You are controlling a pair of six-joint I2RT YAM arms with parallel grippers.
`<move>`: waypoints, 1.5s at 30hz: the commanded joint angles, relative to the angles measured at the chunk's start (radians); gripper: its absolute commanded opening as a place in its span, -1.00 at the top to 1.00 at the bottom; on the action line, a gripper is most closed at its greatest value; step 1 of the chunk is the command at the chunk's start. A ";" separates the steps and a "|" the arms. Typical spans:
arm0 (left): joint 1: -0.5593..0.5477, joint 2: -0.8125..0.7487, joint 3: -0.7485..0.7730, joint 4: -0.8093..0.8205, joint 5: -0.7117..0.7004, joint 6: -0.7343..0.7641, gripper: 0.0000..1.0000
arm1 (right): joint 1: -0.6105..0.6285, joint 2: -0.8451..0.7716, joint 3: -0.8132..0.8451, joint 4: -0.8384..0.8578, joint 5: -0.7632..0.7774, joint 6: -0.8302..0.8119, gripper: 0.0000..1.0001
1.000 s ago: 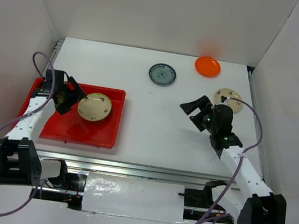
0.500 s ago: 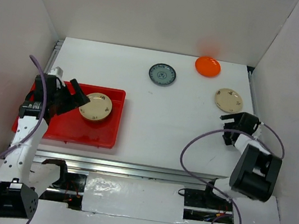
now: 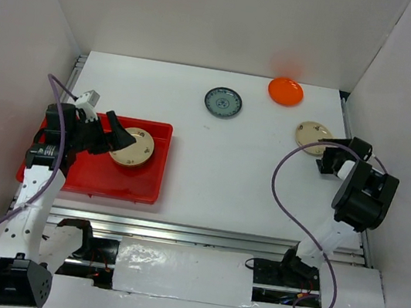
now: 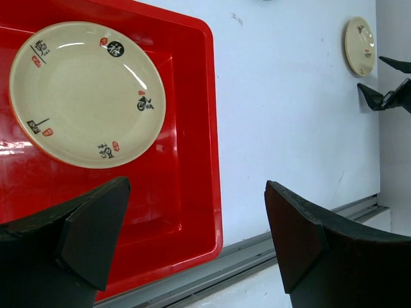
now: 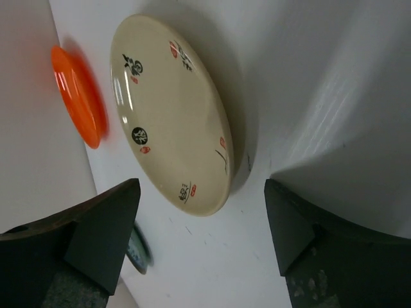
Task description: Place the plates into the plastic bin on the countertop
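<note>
A cream floral plate [image 3: 134, 150] lies in the red plastic bin [image 3: 107, 181] at the left of the white countertop [image 3: 218, 172]. My left gripper [image 3: 114, 138] hovers open and empty over the bin. In the left wrist view the plate [image 4: 87, 93] lies beyond my open left gripper [image 4: 196, 240]. A second cream plate [image 3: 314, 134] lies at the right, and my right gripper [image 3: 328, 156] is open just in front of it, not touching it. In the right wrist view this plate [image 5: 170, 112] lies ahead of my open right gripper [image 5: 202, 237]. A blue-grey plate [image 3: 223, 102] and an orange plate [image 3: 286, 91] lie at the back.
White walls enclose the countertop on the left, back and right. The metal rail [image 3: 200, 235] runs along the front edge. The right arm's purple cable [image 3: 282, 189] loops over the right part of the counter. The bin's rim [image 4: 215, 160] shows in the left wrist view.
The right arm has swung from the middle of the counter to the far right, its gripper now by the second cream plate. The left arm has risen, its gripper shifting right over the bin.
</note>
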 commanded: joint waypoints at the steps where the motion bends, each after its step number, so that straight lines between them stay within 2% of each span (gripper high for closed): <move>1: -0.003 -0.004 0.030 0.029 0.042 0.042 -0.99 | -0.011 0.065 0.068 -0.083 -0.031 0.017 -0.64; 4: -0.003 0.002 0.036 0.018 0.042 0.049 -0.99 | -0.009 0.111 0.126 -0.132 -0.053 0.019 -0.38; 7: -0.006 0.002 0.041 0.007 0.028 0.055 -0.99 | -0.009 0.148 0.178 -0.184 -0.068 0.005 0.04; 8: -0.005 0.002 0.042 0.006 0.022 0.055 -0.99 | -0.008 0.154 0.185 -0.190 -0.073 -0.010 0.21; 9: -0.005 0.005 0.042 0.006 0.017 0.053 -0.99 | -0.005 0.156 0.192 -0.198 -0.079 -0.017 0.58; 11: -0.003 0.007 0.042 0.006 0.005 0.044 -0.99 | 0.003 0.148 0.188 -0.191 -0.090 -0.030 0.99; 15: -0.005 0.019 0.053 0.007 0.005 0.020 -0.99 | 0.070 0.049 0.146 -0.169 -0.074 -0.085 1.00; 18: -0.006 0.016 0.061 0.069 0.074 -0.026 -0.99 | 0.170 -0.132 0.081 -0.198 0.036 -0.167 1.00; 20: -0.010 0.016 0.059 0.136 0.192 -0.066 -0.98 | 0.298 -0.290 0.028 -0.236 0.155 -0.214 1.00; 22: -0.031 0.028 0.056 0.281 0.323 -0.137 -0.99 | 0.441 -0.435 -0.030 -0.275 0.215 -0.238 1.00; 24: -0.055 0.073 0.068 0.381 0.385 -0.195 -0.99 | 0.576 -0.542 -0.064 -0.293 0.272 -0.265 1.00; 25: -0.062 0.091 0.076 0.408 0.405 -0.212 -0.99 | 0.683 -0.559 -0.064 -0.311 0.280 -0.270 1.00; 26: -0.068 0.123 0.096 0.418 0.425 -0.223 -0.99 | 0.737 -0.571 -0.059 -0.321 0.276 -0.287 1.00; 28: -0.091 0.169 0.145 0.390 0.419 -0.212 -0.99 | 0.826 -0.581 -0.043 -0.318 0.170 -0.307 1.00; 29: -0.101 0.183 0.166 0.332 0.399 -0.182 -0.99 | 0.877 -0.584 -0.061 -0.240 0.019 -0.311 1.00; 31: -0.111 0.217 0.209 0.293 0.387 -0.160 -0.99 | 0.905 -0.590 -0.084 -0.140 -0.089 -0.267 1.00; 32: -0.111 0.225 0.219 0.275 0.367 -0.143 -0.99 | 0.937 -0.588 -0.087 -0.088 -0.117 -0.262 1.00; 38: -0.112 0.283 0.257 0.070 0.160 -0.051 -0.99 | 1.043 -0.562 0.010 -0.115 -0.136 -0.268 1.00; 40: -0.111 0.292 0.248 0.063 0.157 -0.042 -0.99 | 1.055 -0.542 0.033 -0.115 -0.165 -0.267 1.00; 44: -0.111 0.301 0.213 0.113 0.204 -0.053 -0.69 | 1.080 -0.457 0.091 -0.101 -0.247 -0.251 1.00; 45: -0.111 0.300 0.208 0.119 0.213 -0.056 -0.49 | 1.086 -0.440 0.120 -0.101 -0.255 -0.248 1.00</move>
